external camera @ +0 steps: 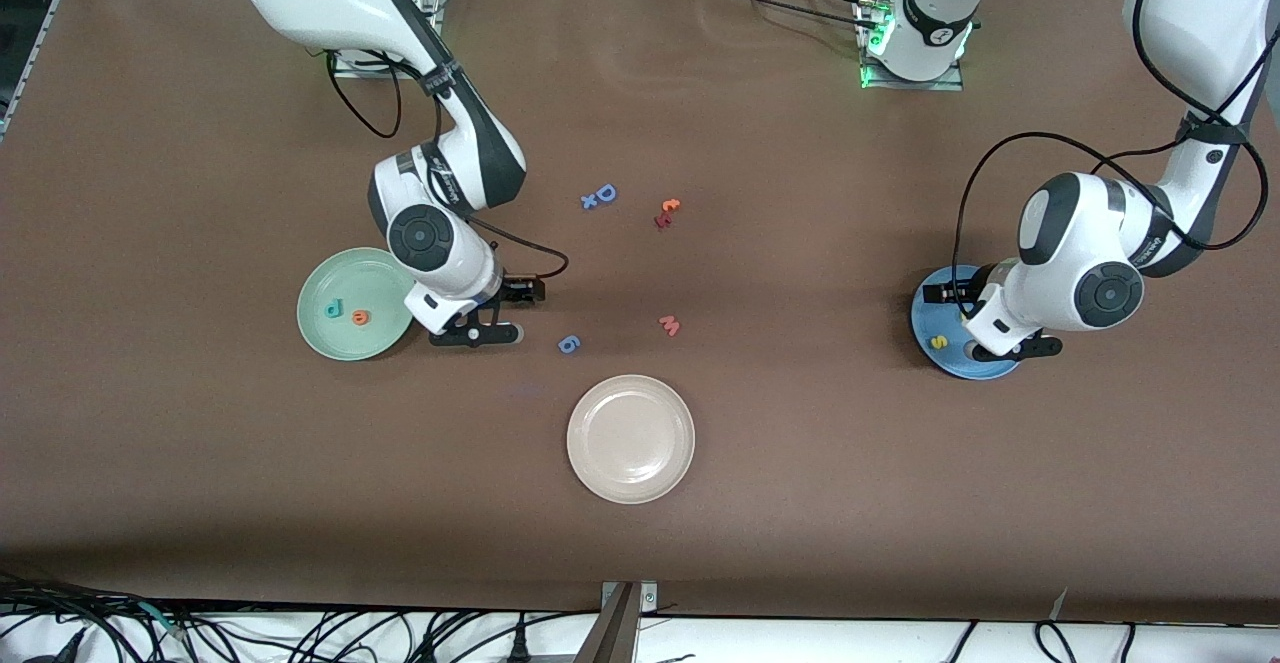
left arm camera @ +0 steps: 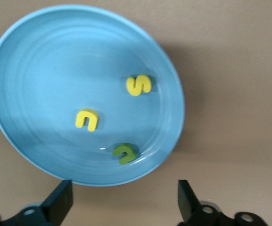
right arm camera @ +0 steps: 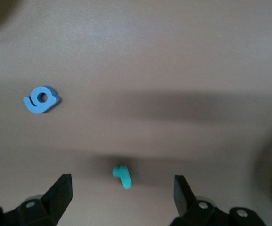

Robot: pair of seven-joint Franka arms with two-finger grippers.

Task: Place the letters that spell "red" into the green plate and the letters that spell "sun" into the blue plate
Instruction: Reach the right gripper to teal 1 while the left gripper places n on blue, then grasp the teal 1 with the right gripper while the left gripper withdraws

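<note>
The blue plate (external camera: 925, 305) sits toward the left arm's end of the table. In the left wrist view the blue plate (left arm camera: 41, 70) holds a yellow "s" (left arm camera: 139, 85), a yellow "u" (left arm camera: 86, 119) and an olive "n" (left arm camera: 125, 153). My left gripper (left arm camera: 124, 205) hangs open and empty over the plate's edge (external camera: 1012, 347). The green plate (external camera: 312, 288) holds a teal "d" (external camera: 333, 309) and an orange "e" (external camera: 360, 318). Beside it my right gripper (external camera: 478, 333) is open low over the table. The teal "r" (right arm camera: 122, 177) lies on the table between its fingers, untouched.
A beige-white plate (external camera: 630, 438) lies nearest the front camera. A blue "g" (external camera: 569, 344) and a red "w" (external camera: 669, 325) lie mid-table. Farther back are a blue "D" (external camera: 603, 194) and small orange and red letters (external camera: 667, 213).
</note>
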